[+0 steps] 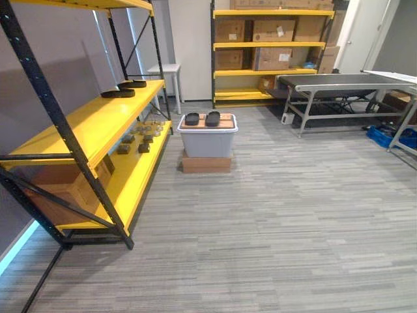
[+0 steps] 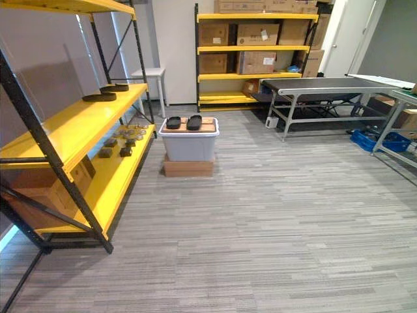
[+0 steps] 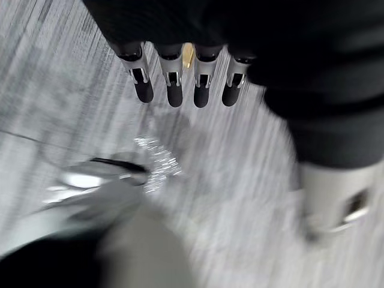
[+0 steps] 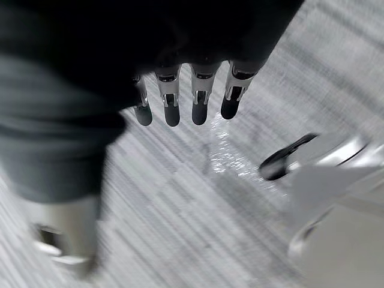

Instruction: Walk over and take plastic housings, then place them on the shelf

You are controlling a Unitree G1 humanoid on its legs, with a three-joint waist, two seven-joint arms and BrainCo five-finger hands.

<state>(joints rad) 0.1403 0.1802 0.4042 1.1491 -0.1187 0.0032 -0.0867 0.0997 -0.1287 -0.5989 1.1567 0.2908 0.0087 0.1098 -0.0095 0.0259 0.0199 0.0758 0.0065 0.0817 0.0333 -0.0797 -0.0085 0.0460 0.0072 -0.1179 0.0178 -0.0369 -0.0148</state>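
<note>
You are looking across a room with a grey, striped carpet floor (image 1: 280,215). The step in hand is, I judge, the walk, since the pickup lies well ahead. Along your left runs the shelf (image 1: 91,124), smooth yellow boards in a black steel frame. Ahead, a pale grey plastic bin (image 1: 207,142) sits on a low brown box (image 1: 206,163). On its lid rest two oval, matte black housings (image 1: 212,118), side by side. Two more like them lie on the shelf's middle board. The left robot hand (image 3: 174,90) and the right robot hand (image 4: 200,105) hang over the carpet, fingers straight and apart, holding nothing. The next move calls for closing on the bin before any reach.
</note>
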